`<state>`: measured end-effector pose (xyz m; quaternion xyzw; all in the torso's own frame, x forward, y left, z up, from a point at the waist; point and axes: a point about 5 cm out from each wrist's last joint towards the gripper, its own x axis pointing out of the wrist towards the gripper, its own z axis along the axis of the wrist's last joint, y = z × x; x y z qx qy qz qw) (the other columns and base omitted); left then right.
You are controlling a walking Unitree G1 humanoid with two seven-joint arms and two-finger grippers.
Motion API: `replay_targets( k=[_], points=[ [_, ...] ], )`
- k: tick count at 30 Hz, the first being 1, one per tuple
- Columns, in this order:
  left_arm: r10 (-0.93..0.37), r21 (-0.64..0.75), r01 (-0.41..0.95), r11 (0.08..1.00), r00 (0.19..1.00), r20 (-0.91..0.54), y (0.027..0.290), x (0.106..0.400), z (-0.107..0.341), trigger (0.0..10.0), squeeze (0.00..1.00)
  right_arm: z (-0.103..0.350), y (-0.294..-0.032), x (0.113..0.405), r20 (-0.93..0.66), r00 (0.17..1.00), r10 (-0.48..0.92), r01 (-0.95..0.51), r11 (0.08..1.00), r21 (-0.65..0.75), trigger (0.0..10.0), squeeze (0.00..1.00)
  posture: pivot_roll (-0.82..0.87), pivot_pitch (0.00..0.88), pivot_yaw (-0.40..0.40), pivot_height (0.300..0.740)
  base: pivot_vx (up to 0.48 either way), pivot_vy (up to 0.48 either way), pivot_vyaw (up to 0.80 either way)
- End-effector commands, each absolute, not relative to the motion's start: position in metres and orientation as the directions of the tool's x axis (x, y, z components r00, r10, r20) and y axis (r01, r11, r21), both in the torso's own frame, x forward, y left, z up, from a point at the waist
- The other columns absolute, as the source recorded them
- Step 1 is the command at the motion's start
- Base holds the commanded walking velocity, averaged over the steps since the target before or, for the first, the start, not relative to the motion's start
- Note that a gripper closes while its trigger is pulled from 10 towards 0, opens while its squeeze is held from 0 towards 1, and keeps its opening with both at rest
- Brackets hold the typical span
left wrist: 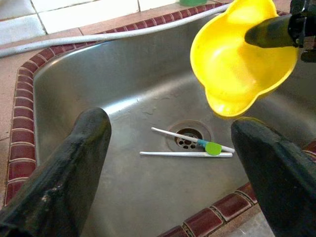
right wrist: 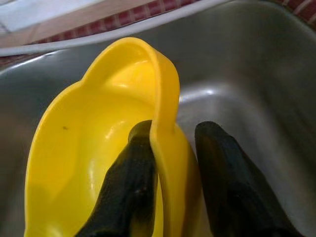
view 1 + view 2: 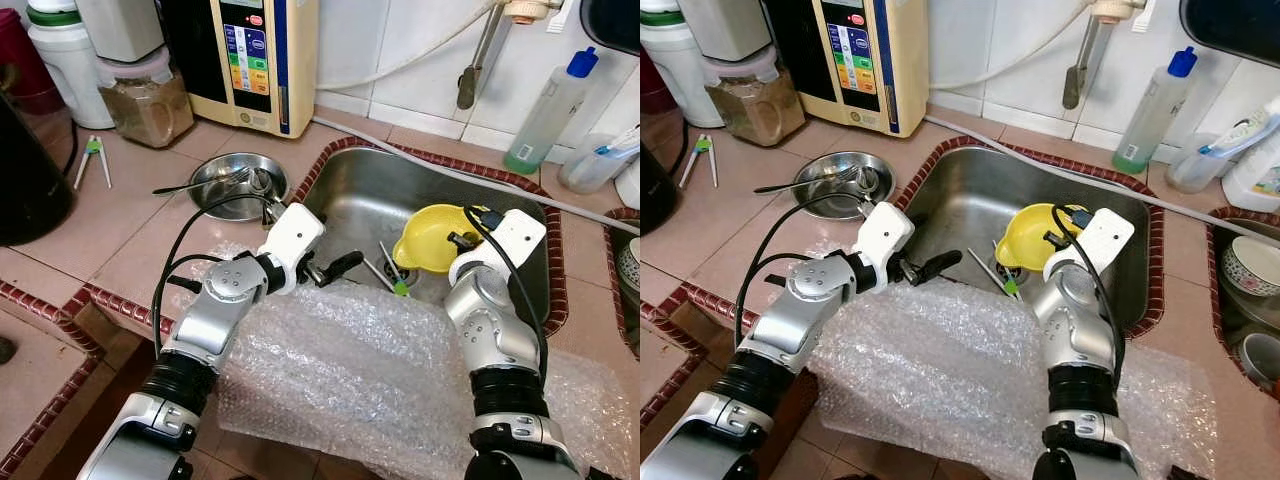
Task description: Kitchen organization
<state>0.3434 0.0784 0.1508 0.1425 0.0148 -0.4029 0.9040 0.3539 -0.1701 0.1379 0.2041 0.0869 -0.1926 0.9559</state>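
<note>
Right hand (image 2: 170, 148) pinches yellow bowl (image 3: 432, 238) rim above sink (image 3: 365, 195) basin; left hand (image 3: 335, 268) fingers spread, empty, at near sink edge

You see two silver arms with ribbed black bands at the joints, white blocky wrist housings and looping black cables. Your left claw (image 3: 335, 268) and right claw (image 2: 170, 182) each end in long, matte black, scuffed fingers.

head eyes look down on the sink (image 3: 360, 200); both wrist cameras view its basin closely.
</note>
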Motion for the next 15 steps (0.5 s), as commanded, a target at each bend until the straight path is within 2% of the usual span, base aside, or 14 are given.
replay_targets(
  k=[1,10,14,15],
  points=[
    [-0.726,0.260,0.736,0.624,0.670,-0.156,0.076,0.343,0.151,10.0,1.00,0.141,-0.164,0.356,-0.233,0.924,-0.304,0.372,0.856,0.359,10.0,1.00,0.03,0.108,-0.008,0.740,0.000,0.000,0.00],
    [-0.726,0.273,0.740,0.615,0.666,-0.169,0.075,0.344,0.151,10.0,1.00,0.136,-0.162,0.355,-0.246,0.924,-0.292,0.367,0.858,0.359,10.0,1.00,0.05,0.115,-0.011,0.740,0.000,0.000,0.00],
    [-0.721,0.275,0.734,0.621,0.673,-0.168,0.075,0.344,0.151,10.0,1.00,0.142,-0.153,0.358,-0.209,0.958,-0.196,0.263,0.893,0.366,10.0,1.00,0.04,0.126,-0.019,0.740,0.000,0.000,0.00],
    [-0.718,0.279,0.731,0.623,0.675,-0.166,0.074,0.344,0.151,10.0,1.00,0.147,-0.145,0.361,-0.184,0.974,-0.132,0.187,0.927,0.325,10.0,1.00,0.04,0.128,-0.020,0.740,0.000,0.000,0.00]
  ],
)
